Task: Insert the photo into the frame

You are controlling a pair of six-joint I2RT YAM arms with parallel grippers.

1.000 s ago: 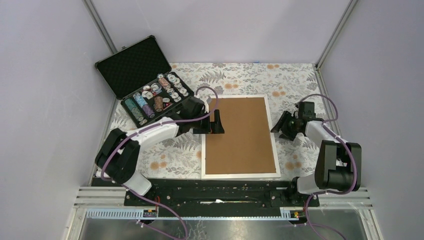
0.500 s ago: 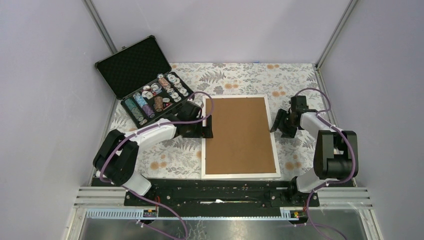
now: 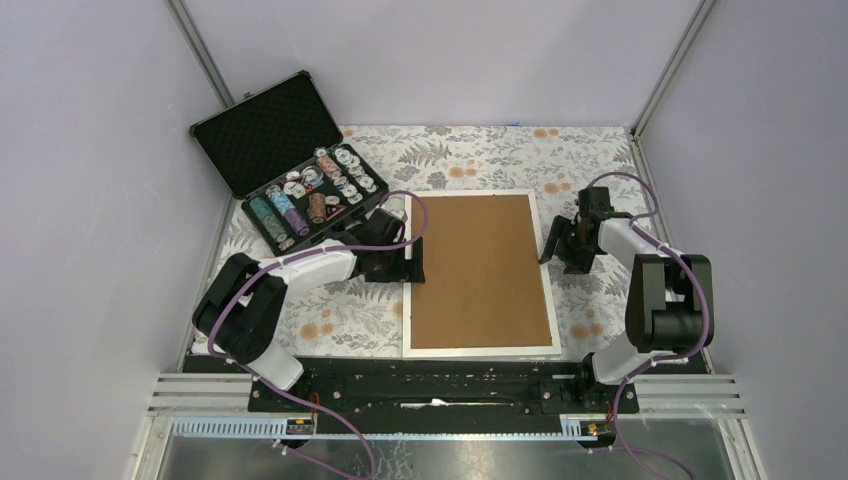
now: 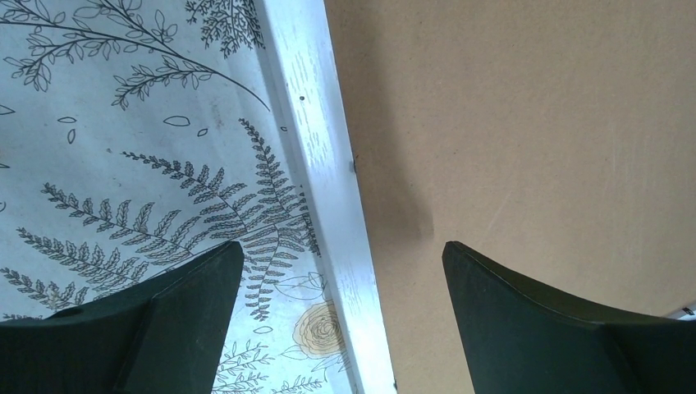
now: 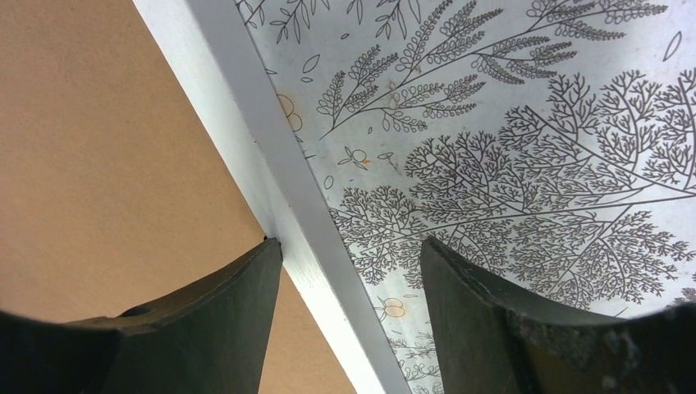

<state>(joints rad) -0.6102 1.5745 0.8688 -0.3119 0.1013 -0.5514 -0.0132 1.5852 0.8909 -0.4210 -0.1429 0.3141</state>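
The white frame (image 3: 481, 350) lies flat in the middle of the table with a plain brown backing board (image 3: 480, 270) filling it. The photo is hidden. My left gripper (image 3: 412, 262) is open and low over the frame's left rail (image 4: 316, 131). In the left wrist view this gripper (image 4: 342, 246) has one finger above the floral cloth and the other above the board (image 4: 509, 107). My right gripper (image 3: 553, 243) is open at the right rail (image 5: 238, 107). Seen from the right wrist, it (image 5: 351, 242) straddles that rail, with nothing gripped.
An open black case of chips (image 3: 310, 195) stands at the back left, close behind the left arm. Floral cloth (image 3: 470, 155) covers the table. Grey walls close in on three sides.
My left gripper has come down at the frame's left rail. My right gripper has stayed at the right rail and its jaws have widened.
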